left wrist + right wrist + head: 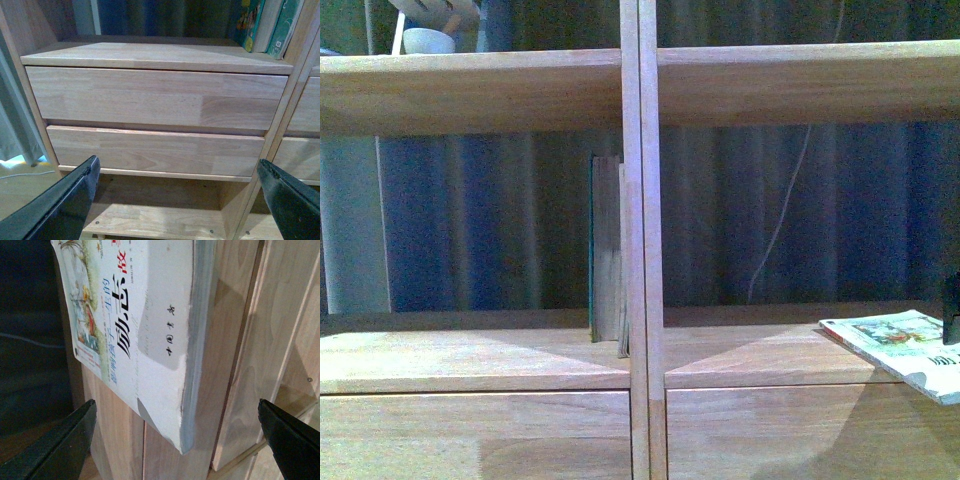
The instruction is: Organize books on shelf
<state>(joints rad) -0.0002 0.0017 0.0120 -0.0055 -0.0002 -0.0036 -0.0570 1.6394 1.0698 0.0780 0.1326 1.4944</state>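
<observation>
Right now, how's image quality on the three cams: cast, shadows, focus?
Front view: heavy blue cast, dim, soft; diagonal shadows cross the light-wood shelf board; the pale illustrated paperback is cropped at the frame edge. Left wrist view: evenly lit, plain wooden drawer fronts fairly sharp, black left gripper fingers softer. Right wrist view: paperback's title legible, background beside it nearly black.

Black wedge-shaped fingers are being shown on both arms.
The left gripper (177, 162) and right gripper (176, 402) are each being seen as two black fingers (62, 202), broad at the base and narrowing to blunt tips; a fine grainy surface is being picked out on the right pair.
</observation>
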